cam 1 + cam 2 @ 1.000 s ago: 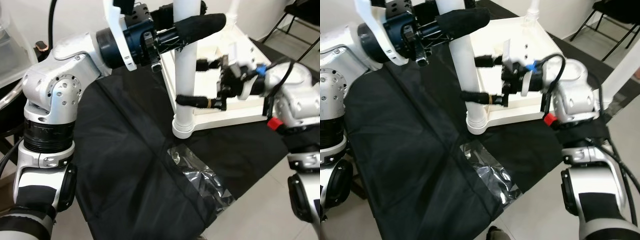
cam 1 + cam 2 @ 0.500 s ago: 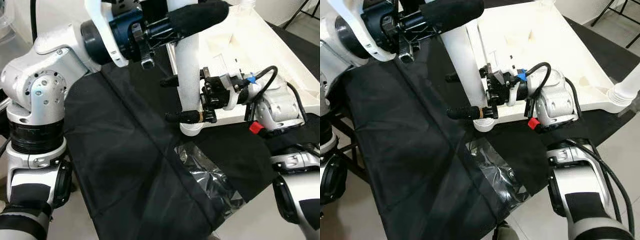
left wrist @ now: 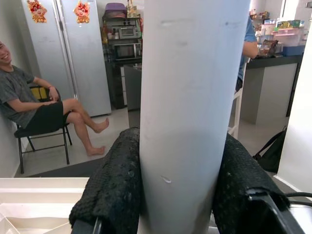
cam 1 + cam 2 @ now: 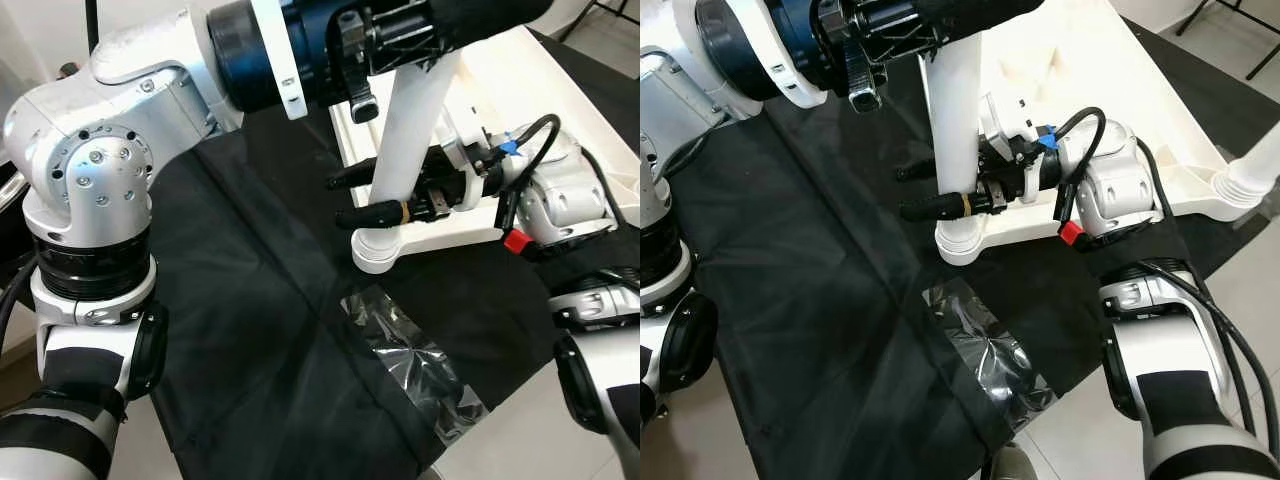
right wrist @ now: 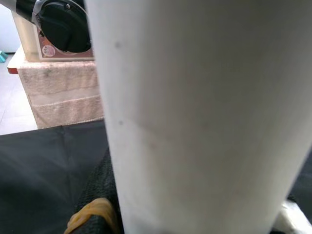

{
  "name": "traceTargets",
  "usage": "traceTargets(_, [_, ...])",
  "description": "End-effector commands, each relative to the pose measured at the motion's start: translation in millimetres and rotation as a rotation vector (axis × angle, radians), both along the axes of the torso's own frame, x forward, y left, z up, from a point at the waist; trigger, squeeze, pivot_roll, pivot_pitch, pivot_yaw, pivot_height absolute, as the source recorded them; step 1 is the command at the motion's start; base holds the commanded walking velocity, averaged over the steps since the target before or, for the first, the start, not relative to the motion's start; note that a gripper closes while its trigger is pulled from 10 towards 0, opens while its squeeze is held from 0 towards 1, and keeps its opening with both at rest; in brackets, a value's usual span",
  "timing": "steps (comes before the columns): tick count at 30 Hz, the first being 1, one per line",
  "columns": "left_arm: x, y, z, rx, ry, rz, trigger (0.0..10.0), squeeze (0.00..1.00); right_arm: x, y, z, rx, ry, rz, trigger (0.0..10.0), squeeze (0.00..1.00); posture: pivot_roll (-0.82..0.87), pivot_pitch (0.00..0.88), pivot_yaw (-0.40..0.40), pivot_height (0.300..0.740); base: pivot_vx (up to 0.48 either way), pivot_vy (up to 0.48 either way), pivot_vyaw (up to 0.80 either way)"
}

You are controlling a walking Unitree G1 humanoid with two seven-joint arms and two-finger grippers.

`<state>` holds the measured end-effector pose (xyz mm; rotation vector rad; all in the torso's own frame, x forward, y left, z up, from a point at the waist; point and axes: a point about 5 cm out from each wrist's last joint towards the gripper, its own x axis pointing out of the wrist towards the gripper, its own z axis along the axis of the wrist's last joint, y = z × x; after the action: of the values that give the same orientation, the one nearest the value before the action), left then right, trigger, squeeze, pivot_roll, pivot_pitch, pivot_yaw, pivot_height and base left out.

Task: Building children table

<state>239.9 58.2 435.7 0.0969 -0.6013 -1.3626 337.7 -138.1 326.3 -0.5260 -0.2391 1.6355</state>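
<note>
Starting nearest the camera, a clear plastic wrapper point(image 4: 410, 360) lies crumpled on the black cloth point(image 4: 250, 300) that covers the bench. Just beyond it the white table leg point(image 4: 400, 150) stands upright, its ribbed foot end low against the corner of the upturned white tabletop point(image 4: 1110, 90). The leg's long axis runs nearly vertical, leaning a little away at the top.

The right claw point(image 4: 365, 198) straddles the leg low down, one black finger passing on each side of it and a yellow band showing on the nearer finger. The right wrist view has the white tube pressed close between the pads, so the claw looks clamped on the leg. The left claw point(image 3: 187, 195) grips the same leg higher up, its knit-covered fingers point(image 3: 114, 185) tight to both flanks.

With both claws on one leg, any turning or seating move likely hinges on keeping that axis square to the tabletop corner. The right claw sits nearer the joint.

Beyond, the left wrist view shows a person seated by a refrigerator. No brand or writing can be read.
</note>
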Motion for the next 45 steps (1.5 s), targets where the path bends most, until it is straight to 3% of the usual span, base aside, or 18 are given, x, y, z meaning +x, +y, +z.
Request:
traceTargets(1, [7.2, -15.7, -21.9, 0.098, 0.091, -0.062, 0.7, 0.00, -2.6, 14.3, -0.6, -0.036, -0.037, 0.059, 0.0, 0.00, 0.12, 0.305, 0.071, 0.740, 0.000, 0.000, 0.00])
traceTargets(5, [9.3, -16.6, -23.8, 0.090, 0.099, -0.056, 1.1, 0.00, -3.1, 18.9, -1.2, -0.018, -0.066, 0.035, 0.0, 0.00, 0.11, 0.290, 0.067, 0.740, 0.000, 0.000, 0.00])
traceTargets(6, [11.1, -16.8, -24.6, 0.085, 0.097, -0.047, 4.7, 0.00, -2.8, 20.9, -1.8, 0.006, -0.072, -0.001, 0.0, 0.00, 0.10, 0.283, 0.064, 0.740, 0.000, 0.000, 0.00])
traceTargets(7, [11.1, -16.8, -24.6, 0.085, 0.097, -0.047, 4.7, 0.00, -2.8, 20.9, -1.8, 0.006, -0.072, -0.001, 0.0, 0.00, 0.10, 0.283, 0.064, 0.740, 0.000, 0.000, 0.00])
traceTargets(8, [13.1, -16.9, -25.2, 0.078, 0.097, -0.035, 10.0, 0.00, -1.9, 22.0, -2.5, 0.028, -0.079, -0.037, 0.0, 0.00, 0.09, 0.277, 0.061, 0.740, 0.000, 0.000, 0.00])
traceTargets(9, [13.1, -16.9, -25.2, 0.078, 0.097, -0.035, 10.0, 0.00, -1.9, 22.0, -2.5, 0.028, -0.079, -0.037, 0.0, 0.00, 0.09, 0.277, 0.061, 0.740, 0.000, 0.000, 0.00])
traceTargets(10, [19.0, -15.1, -23.7, 0.049, 0.115, -0.008, 10.0, 1.00, 0.1, 21.1, -3.9, 0.069, -0.077, -0.103, 0.0, 0.00, 0.09, 0.273, 0.058, 0.740, 0.000, 0.000, 0.00])
traceTargets(14, [32.4, -6.5, -16.5, -0.035, 0.136, 0.063, 10.0, 1.00, 3.2, 13.7, -8.6, 0.165, -0.056, -0.253, 0.0, 0.00, 0.08, 0.270, 0.057, 0.740, 0.000, 0.000, 0.00])
traceTargets(19, [37.0, -0.5, -13.5, -0.062, 0.135, 0.089, 10.0, 1.00, 0.9, 10.3, -12.3, 0.201, -0.039, -0.290, 0.0, 0.00, 0.07, 0.271, 0.056, 0.740, 0.000, 0.000, 0.00])
traceTargets(27, [42.8, 4.9, -14.6, -0.086, 0.139, 0.123, 10.0, 1.00, -1.8, 10.1, -18.0, 0.357, 0.006, -0.383, 0.0, 0.00, 0.06, 0.269, 0.055, 0.740, 0.000, 0.000, 0.00])
traceTargets(33, [62.6, 25.9, -10.0, -0.182, 0.161, 0.274, 10.0, 1.00, -7.0, 20.1, -12.3, 0.443, 0.004, -0.399, 0.0, 0.00, 0.06, 0.267, 0.053, 0.740, 0.000, 0.000, 0.00])
traceTargets(35, [72.4, 55.3, -10.4, -0.263, 0.182, 0.365, 10.0, 1.00, -5.8, 18.7, -5.5, 0.470, -0.008, -0.431, 0.0, 0.00, 0.06, 0.273, 0.047, 0.740, 0.000, 0.000, 0.00])
traceTargets(38, [73.1, 63.9, -11.0, -0.281, 0.187, 0.384, 10.0, 1.00, -4.7, 17.4, -3.8, 0.470, -0.014, -0.440, 0.0, 0.00, 0.06, 0.273, 0.047, 0.740, 0.000, 0.000, 0.00])
traceTargets(41, [71.3, 110.2, -10.7, -0.339, 0.194, 0.477, 10.0, 1.00, 0.5, 11.4, 4.1, 0.466, -0.034, -0.464, 0.0, 0.00, 0.06, 0.283, 0.038, 0.740, 0.000, 0.000, 0.00])
traceTargets(42, [71.3, 110.2, -10.7, -0.339, 0.194, 0.477, 10.0, 1.00, 0.5, 11.4, 4.1, 0.466, -0.034, -0.464, 0.0, 0.00, 0.06, 0.283, 0.038, 0.740, 0.000, 0.000, 0.00])
traceTargets(44, [69.5, 161.2, -16.6, -0.424, 0.205, 0.661, 10.0, 1.00, 6.7, 6.2, 13.6, 0.462, -0.061, -0.485, 0.0, 0.00, 0.07, 0.296, 0.024, 0.740, 0.000, 0.000, 0.00])
traceTargets(45, [69.5, 161.2, -16.6, -0.424, 0.205, 0.661, 10.0, 1.00, 6.7, 6.2, 13.6, 0.462, -0.061, -0.485, 0.0, 0.00, 0.07, 0.296, 0.024, 0.740, 0.000, 0.000, 0.00])
